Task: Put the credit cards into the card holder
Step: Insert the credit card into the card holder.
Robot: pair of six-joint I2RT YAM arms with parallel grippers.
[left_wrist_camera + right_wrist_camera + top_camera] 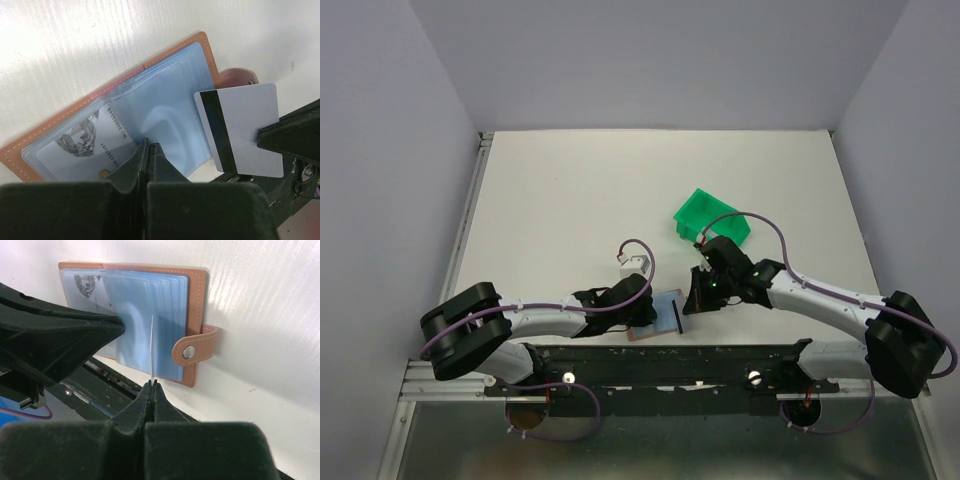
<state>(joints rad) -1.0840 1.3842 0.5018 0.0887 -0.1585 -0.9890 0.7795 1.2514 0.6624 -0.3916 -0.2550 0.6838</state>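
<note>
Close to the near edge of the worktop (570,200), about midway along it, the card holder (165,100) lies open and flat, tan leather outside with a stack of clear bluish sleeves inside. One printed card (85,145) already sits in a sleeve at the end away from the snap tab (192,351).

The left gripper (148,152) has its fingers pressed together on the edge of a clear sleeve, which bulges up from the stack where it is pinched. The right gripper (151,387) is likewise pressed together, pinching a white card (245,125) with a black stripe. It holds the card on edge over the tab end of the holder. Whether the card's edge has entered a pocket cannot be told.

Farther in, toward the middle of the worktop and slightly to the right, a green bin (712,218) stands well apart from the holder.
</note>
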